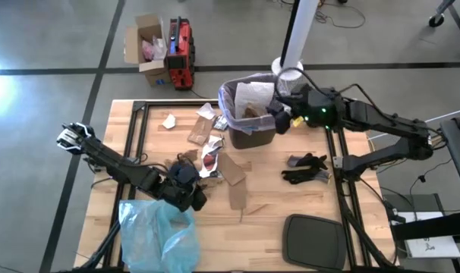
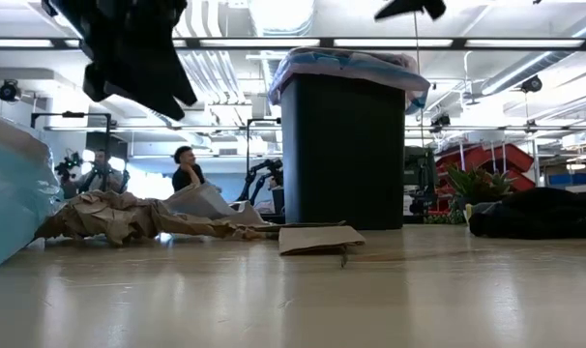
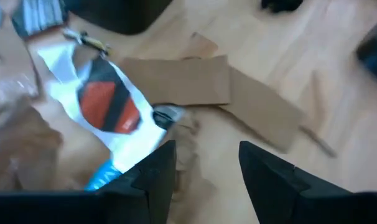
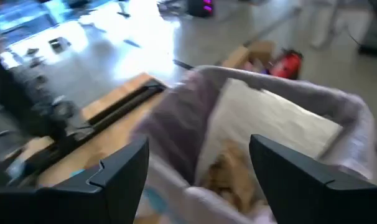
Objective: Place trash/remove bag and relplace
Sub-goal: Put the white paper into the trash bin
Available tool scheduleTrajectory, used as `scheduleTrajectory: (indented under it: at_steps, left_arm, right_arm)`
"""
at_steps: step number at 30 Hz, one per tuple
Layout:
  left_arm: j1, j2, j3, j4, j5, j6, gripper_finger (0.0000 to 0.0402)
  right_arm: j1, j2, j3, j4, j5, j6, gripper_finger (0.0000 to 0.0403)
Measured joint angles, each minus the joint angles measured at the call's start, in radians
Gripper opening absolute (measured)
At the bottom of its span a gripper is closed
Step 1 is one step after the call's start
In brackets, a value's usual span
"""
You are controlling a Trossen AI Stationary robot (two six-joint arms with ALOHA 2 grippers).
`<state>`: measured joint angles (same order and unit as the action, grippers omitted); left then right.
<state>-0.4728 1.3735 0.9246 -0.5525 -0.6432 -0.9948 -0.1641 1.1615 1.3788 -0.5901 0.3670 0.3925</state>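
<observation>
I hold my right pincer (image 1: pixel 285 120), fingers apart and empty, over the lavender-lined black bin (image 1: pixel 249 114) holding some scraps, while my left pincer (image 1: pixel 186 182), apart, hovers above cardboard trash (image 1: pixel 234 173) left on the desk (image 1: pixel 291 205).

No legible text or labels anywhere

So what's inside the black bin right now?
The bin is lined with the lavender bag. Inside lie a large white sheet and brown cardboard scraps. Anything beneath them, down to the bottom, is covered.
</observation>
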Motion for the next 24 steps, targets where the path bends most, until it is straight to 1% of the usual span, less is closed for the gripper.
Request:
scheduleTrajectory:
  at_steps: [2,4,6,10,14,18,22,24]
  left_arm:
    - [0.0,0.023,-0.011,-0.003,-0.03,0.052,0.0158]
    - [0.0,0.05,-0.02,0.001,-0.088,0.111,0.0157]
    - [0.0,0.074,-0.032,0.011,-0.15,0.165,0.0159]
    - [0.0,0.115,-0.067,0.102,-0.211,0.262,0.0164]
    - [0.002,0.154,-0.107,0.245,-0.222,0.312,0.0159]
    - [0.02,0.194,-0.127,0.235,-0.231,0.356,0.0148]
    - [0.041,0.208,-0.136,0.245,-0.182,0.358,0.0139]
    - [0.044,0.224,-0.142,0.243,-0.176,0.358,0.0136]
  right_arm:
    - [0.041,-0.008,0.0,0.003,0.018,-0.012,0.0263]
    - [0.094,-0.015,0.0,0.018,0.035,-0.012,0.0262]
    - [0.151,-0.017,0.0,0.069,0.033,-0.031,0.0262]
    - [0.3,-0.004,0.0,0.2,0.028,-0.09,0.0263]
    - [0.413,0.014,0.0,0.264,0.032,-0.096,0.0258]
    - [0.499,0.026,0.0,0.267,0.104,-0.096,0.0252]
    - [0.542,0.035,0.0,0.266,0.125,-0.083,0.0247]
    - [0.55,0.043,0.0,0.268,0.134,-0.079,0.0245]
